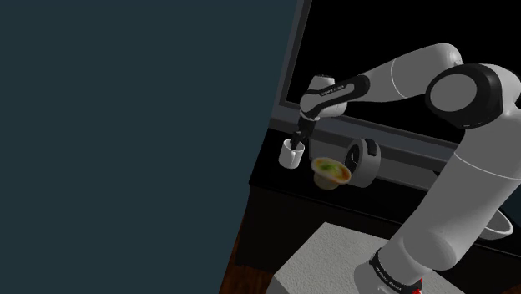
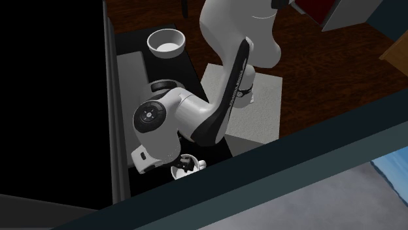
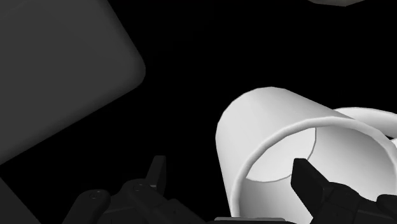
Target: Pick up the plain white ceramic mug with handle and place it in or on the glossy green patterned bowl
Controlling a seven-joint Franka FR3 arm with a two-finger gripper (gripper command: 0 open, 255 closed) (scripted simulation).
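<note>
Black counter (image 1: 271,179) under dim light: your gripper (image 1: 295,144) hangs at the rim of the white mug (image 1: 291,155).
You have the mug standing upright near the counter's end by the dark teal wall (image 1: 125,142). Its long axis is vertical, its mouth faces up at the hand, and its handle (image 2: 201,163) points toward the second exterior view's right. Your fingers (image 3: 315,188) are spread apart, one inside the mouth, one outside the wall, not clasping it. The green bowl (image 1: 331,172) sits just beside the mug.
</note>
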